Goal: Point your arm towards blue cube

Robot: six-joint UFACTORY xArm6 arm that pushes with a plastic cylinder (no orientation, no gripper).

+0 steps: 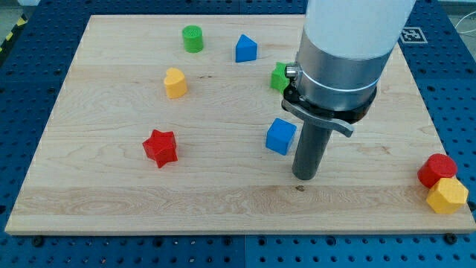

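So my tip (pixel 304 177) sits bare on the wooden board (pixel 111 201), grasping nothing. The small blue cube (pixel 280 137) is just up-left, close by.

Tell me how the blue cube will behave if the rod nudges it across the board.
The blue cube rests on a flat face on the smooth wooden board, so it should slide, not roll. It looks small and solid, probably light and stiff. My tip sits just to its lower right in the view; an off-centre push would likely turn it.
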